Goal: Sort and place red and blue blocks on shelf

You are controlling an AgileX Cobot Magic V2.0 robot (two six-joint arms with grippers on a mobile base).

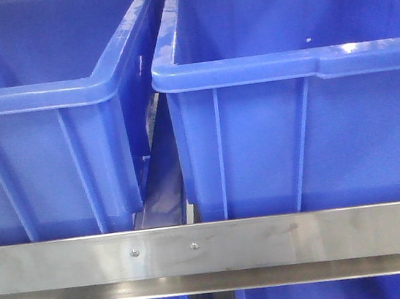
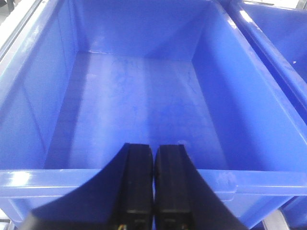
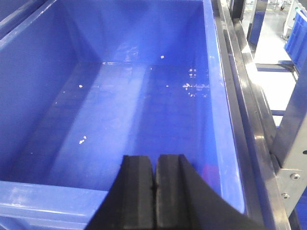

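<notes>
- two large blue tubs, side by side on the shelf (image 1: 213, 249): left tub (image 1: 38, 97) and right tub (image 1: 292, 63), rims nearly touching, a narrow gap between them. more blue plastic shows below the rail.
- shelf: brushed-metal front rail runs across the front view under both tubs, with two small screws (image 1: 134, 252) near its middle; the steel frame also edges the right tub in the right wrist view (image 3: 249, 96).
- left tub interior, left wrist view: bare scuffed floor (image 2: 139, 105); no block seen in it.
- right tub interior, right wrist view: floor (image 3: 124, 115) dotted with small white flecks; no block seen in it.
- left gripper (image 2: 153, 158): black fingers pressed together, nothing between them, poised above the near rim of the left tub.
- right gripper (image 3: 154, 167): fingers likewise closed on nothing, above the near rim of the right tub.
- red and blue blocks: in none of the three views.
</notes>
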